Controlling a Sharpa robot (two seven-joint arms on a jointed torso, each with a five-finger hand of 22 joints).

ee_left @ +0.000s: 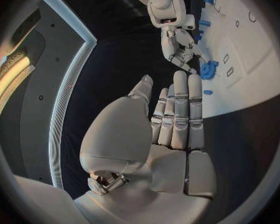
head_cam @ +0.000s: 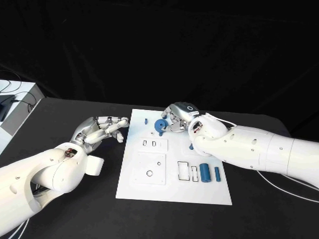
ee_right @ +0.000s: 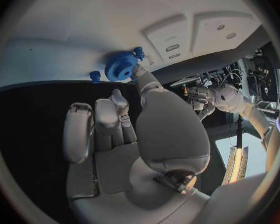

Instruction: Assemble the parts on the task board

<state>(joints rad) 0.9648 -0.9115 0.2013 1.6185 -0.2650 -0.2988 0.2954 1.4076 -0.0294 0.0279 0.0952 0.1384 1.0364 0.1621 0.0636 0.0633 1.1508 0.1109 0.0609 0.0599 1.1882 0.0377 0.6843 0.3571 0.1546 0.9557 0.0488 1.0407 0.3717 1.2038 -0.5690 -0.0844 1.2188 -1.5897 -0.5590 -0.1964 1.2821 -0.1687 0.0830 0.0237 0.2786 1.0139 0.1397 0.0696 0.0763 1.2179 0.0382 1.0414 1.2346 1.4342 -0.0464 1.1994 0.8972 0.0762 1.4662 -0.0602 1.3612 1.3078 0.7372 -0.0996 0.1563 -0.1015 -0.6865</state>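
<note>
The white task board [head_cam: 174, 191] lies in the middle of the black table. A blue gear [head_cam: 160, 124] [ee_left: 208, 70] [ee_right: 119, 68] sits near its far edge. My right hand [head_cam: 178, 118] [ee_left: 179, 46] [ee_right: 140, 129] hovers right by the gear, its thumb tip touching the gear's rim while the other fingers stay off it. A small blue peg [head_cam: 146, 121] [ee_right: 95, 75] lies beside the gear. My left hand [head_cam: 102, 130] [ee_left: 171, 129] rests left of the board, fingers straight and holding nothing.
A blue cylinder [head_cam: 205, 173] and a thin blue pin [head_cam: 218, 174] lie in the board's near right part, next to rectangular slots [head_cam: 183, 171]. A raised white block with a hole [head_cam: 150, 168] sits on the board. A white box [head_cam: 16, 107] stands at the table's far left.
</note>
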